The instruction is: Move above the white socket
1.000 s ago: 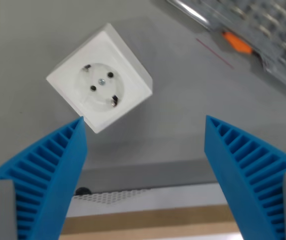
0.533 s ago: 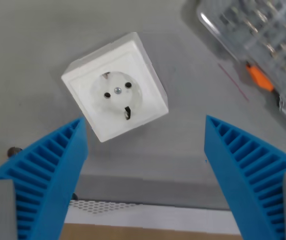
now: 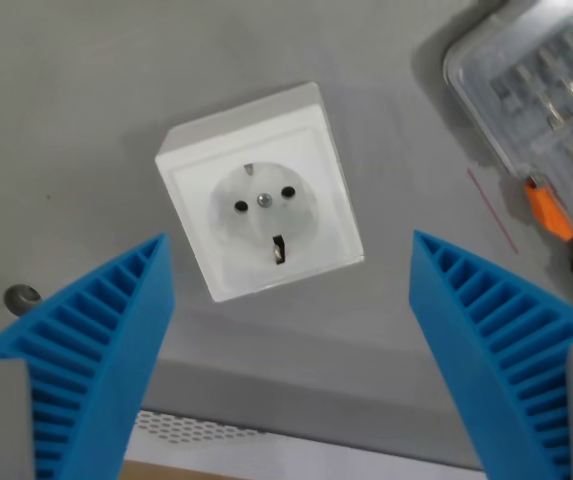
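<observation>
Wrist view, the only one we get. The socket (image 3: 260, 192) sits face-up on the grey bench (image 3: 76, 90), just above the middle of the frame and a touch toward the wrist view's left, turned a little askew to the frame edges. It lies flat with its round recess open to the camera, which suits a task of simply hovering over it.

The claw (image 3: 291, 300) is spread wide and grasps nothing: one blue ribbed finger (image 3: 86, 350) fills the lower left, the other rises at the lower right, with clear bench between them. The socket's lower edge shows just inside the top of the gap, nearer the left finger, not touching either. My read: the camera is looking down almost squarely, so the claw is close to over the target, with a small drift toward the upper left of the frame likely left to centre it.

Counting now. One socket, with two dark pin holes, one centre screw, and two earth clips, top and bottom of the recess. Two fingers. One clear plastic case (image 3: 536, 110) in the upper right corner, well apart from the socket, with one orange piece (image 3: 549, 212) at its lower edge. One small round fitting (image 3: 22, 296) at the left edge. A perforated white strip (image 3: 196, 432) runs along the bottom.
</observation>
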{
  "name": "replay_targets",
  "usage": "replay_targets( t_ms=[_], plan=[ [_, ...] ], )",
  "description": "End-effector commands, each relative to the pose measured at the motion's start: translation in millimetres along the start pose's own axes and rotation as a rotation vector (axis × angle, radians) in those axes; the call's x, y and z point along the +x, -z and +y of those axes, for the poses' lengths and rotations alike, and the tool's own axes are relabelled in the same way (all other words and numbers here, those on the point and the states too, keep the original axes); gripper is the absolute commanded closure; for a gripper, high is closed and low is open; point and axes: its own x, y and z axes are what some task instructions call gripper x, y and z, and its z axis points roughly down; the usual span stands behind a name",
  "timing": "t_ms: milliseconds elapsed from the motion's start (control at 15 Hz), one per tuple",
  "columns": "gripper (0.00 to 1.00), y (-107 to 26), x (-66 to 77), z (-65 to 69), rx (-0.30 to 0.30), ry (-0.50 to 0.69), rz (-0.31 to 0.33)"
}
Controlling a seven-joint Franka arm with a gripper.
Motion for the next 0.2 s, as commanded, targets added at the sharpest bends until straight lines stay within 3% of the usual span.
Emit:
replay_targets(
  t_ms=[67,200],
  plan=[
    [0.00,-3.9,-2.3,-4.8,-0.016,0.123,0.139],
    [0.00,-4.5,-1.9,-4.9,-0.014,0.113,0.139]
  ],
)
